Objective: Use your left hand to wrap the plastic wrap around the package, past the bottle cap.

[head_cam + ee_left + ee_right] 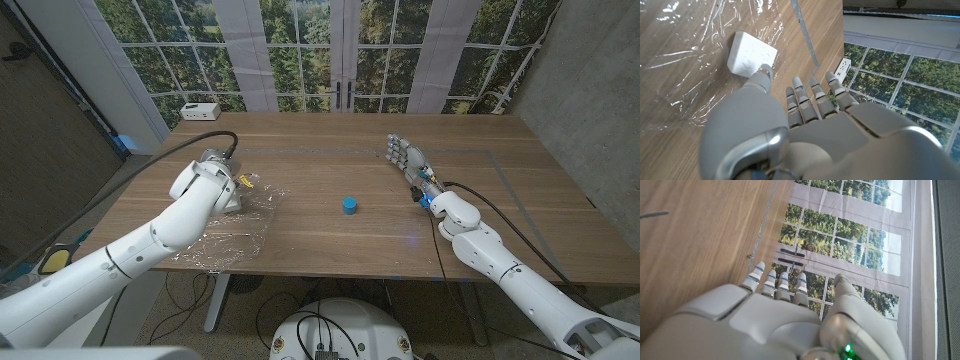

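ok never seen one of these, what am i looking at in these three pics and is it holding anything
It is a two-armed robot with human-like hands at a wooden table. The wide picture is taken from its head; the other two come from cameras on each wrist, looking along the palm of that hand. On the table lie a sheet of clear plastic wrap, a small white package on it, and a blue bottle cap. The left hand is over the wrap, a fingertip above the package; whether it pinches the wrap I cannot tell. The right hand holds nothing, fingers extended.
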